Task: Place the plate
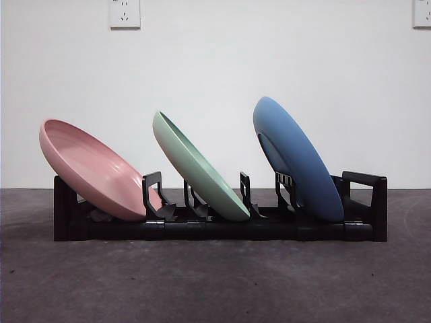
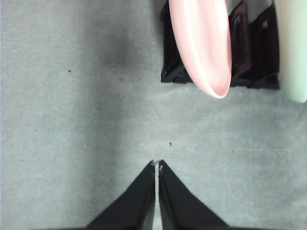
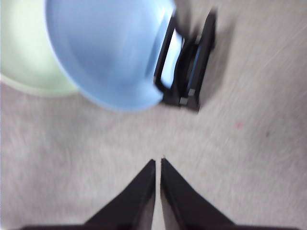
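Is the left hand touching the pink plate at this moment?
Apart. The left wrist view shows the left hand shut over bare table, with open grey surface between its tips and the pink plate leaning in the black rack.

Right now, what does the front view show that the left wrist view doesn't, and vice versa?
Front only: the blue plate at one end of the black rack, all three plates leaning the same way, and wall sockets. Left wrist only: the left end effector, shut, over bare table, apart from the rack. Both: pink plate, green plate, rack.
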`<control>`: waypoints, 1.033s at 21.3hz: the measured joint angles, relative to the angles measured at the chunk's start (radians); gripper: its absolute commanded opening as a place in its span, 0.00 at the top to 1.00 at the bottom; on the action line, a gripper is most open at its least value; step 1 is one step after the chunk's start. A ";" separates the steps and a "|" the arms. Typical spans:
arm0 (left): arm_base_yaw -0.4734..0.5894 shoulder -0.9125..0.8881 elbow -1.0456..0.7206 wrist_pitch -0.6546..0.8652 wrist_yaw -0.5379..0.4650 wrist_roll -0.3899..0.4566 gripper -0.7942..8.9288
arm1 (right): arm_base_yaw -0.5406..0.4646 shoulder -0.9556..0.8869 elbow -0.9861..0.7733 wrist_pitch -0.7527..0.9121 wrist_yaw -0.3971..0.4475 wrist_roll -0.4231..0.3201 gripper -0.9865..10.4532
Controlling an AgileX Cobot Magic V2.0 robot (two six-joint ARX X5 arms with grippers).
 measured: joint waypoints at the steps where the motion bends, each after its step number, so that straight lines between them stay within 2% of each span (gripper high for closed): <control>1: 0.000 0.012 0.001 0.001 0.000 0.003 0.84 | 0.005 0.013 0.000 -0.009 0.000 -0.011 0.87; 3: 0.000 0.019 0.001 0.000 0.000 0.010 0.61 | 0.017 0.021 0.000 -0.010 0.000 -0.025 0.71; 4: 0.000 0.018 0.002 0.000 0.000 0.011 0.55 | 0.022 0.019 0.000 -0.010 0.001 -0.027 0.67; 10: 0.000 0.018 0.002 0.000 0.000 0.021 0.55 | 0.078 0.038 0.033 -0.035 0.001 -0.011 0.67; 16: 0.000 0.018 0.002 -0.002 0.000 0.021 0.56 | 0.174 0.263 0.327 -0.106 0.001 0.018 0.67; 22: 0.000 0.018 0.002 0.019 0.000 0.021 0.56 | 0.282 0.484 0.509 -0.023 0.002 0.062 0.67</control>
